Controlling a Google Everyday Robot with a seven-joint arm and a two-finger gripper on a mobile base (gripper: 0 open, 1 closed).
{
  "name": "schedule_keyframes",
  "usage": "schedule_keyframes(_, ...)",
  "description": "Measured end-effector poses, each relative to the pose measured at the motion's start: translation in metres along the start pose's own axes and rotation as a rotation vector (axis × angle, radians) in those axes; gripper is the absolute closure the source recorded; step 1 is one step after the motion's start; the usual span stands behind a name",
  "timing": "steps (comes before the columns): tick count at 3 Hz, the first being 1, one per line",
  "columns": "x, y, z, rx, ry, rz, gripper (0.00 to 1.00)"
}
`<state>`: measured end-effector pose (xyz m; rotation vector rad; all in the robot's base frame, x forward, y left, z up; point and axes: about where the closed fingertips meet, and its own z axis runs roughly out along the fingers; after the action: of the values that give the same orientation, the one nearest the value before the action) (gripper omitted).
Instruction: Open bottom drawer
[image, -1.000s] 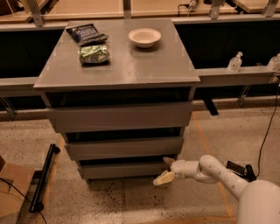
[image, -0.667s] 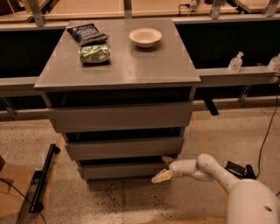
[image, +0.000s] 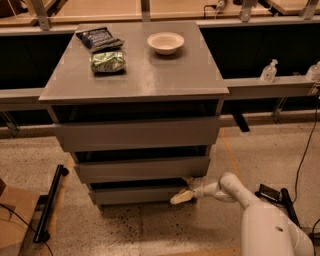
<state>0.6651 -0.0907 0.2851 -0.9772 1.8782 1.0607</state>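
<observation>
Bottom drawer (image: 135, 195) sits lowest under the table (image: 165, 75), its slim grey front no further out than a second ago. The tool (image: 184, 189) has crept slightly left and down to the front's right end. Its fingers are apart, the lower finger (image: 180, 197) lying against the panel's right corner; they do not grip the edge. The speckled floor (image: 140, 230) before the drawers lies open. A black bar (image: 50, 202) lies well off to the left, and the arm (image: 235, 187) reaches in from the right.
</observation>
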Motion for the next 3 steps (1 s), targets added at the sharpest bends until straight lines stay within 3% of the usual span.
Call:
schedule_keyframes(1, 0.01, -0.022, 0.01, 0.049, 0.021, -0.02, 0.0)
schedule_keyframes(3, 0.047, -0.053, 0.038, 0.086, 0.07, 0.033, 0.0)
